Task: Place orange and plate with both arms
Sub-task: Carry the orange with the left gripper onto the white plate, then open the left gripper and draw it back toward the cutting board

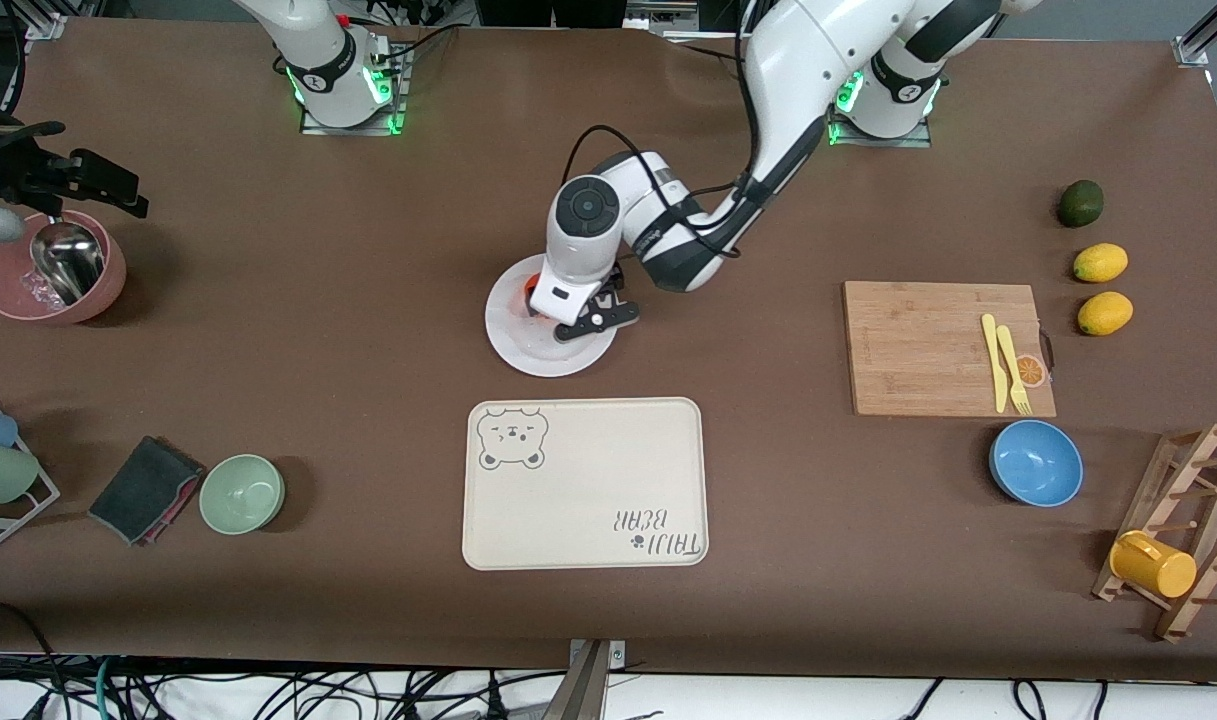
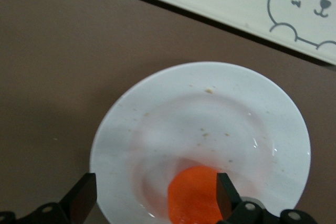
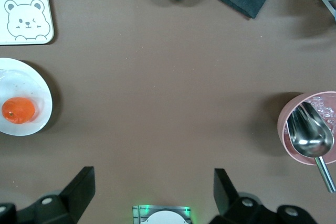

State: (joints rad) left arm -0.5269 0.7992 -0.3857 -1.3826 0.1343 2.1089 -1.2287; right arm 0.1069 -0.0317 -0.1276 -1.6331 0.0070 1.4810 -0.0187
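The orange (image 2: pixel 193 195) lies on the plate (image 2: pixel 157 103), mid-surface, just farther from the front camera than the bear tray (image 1: pixel 585 483). The left hand (image 2: pixel 155 195) hovers over it, released. The right hand (image 3: pixel 152 187) waits spread high over the table.

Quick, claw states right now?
Left claw: open over the orange on the plate, holding nothing.
Right claw: open, empty, waiting.

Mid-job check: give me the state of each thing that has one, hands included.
orange: lying on the plate, not held
plate: flat on the table, speckled with crumbs
left hand: open over the orange
right hand: open, waiting high over the table
yellow mug: hung on the wooden rack
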